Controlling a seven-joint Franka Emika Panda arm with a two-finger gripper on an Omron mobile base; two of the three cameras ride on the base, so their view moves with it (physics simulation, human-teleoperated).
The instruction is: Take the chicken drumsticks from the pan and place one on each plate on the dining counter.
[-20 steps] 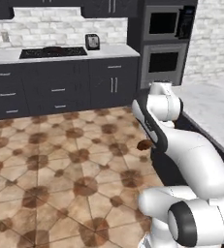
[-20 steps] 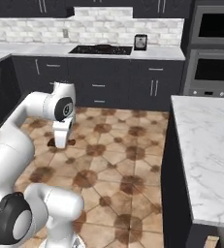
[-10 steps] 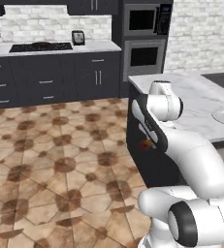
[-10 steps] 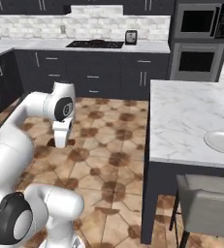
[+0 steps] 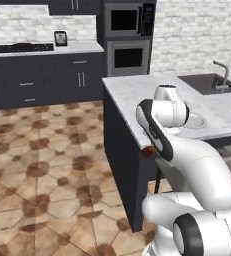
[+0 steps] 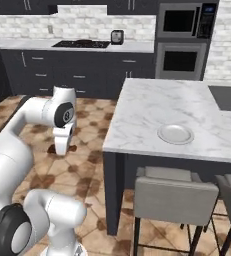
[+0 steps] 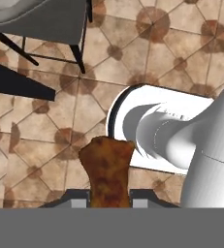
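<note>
Base has swung right since earlier; table (image 6: pixel 152 110) now alongside. My gripper (image 7: pixel 108 201) pinches a drumstick (image 7: pixel 106 169), low over floor. Plate (image 6: pixel 175 133) lies right and above.

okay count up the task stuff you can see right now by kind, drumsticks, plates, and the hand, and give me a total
chicken drumsticks: 1, held in the hand
plates: 2, on the dining counter
hand: 1
total: 4
</note>
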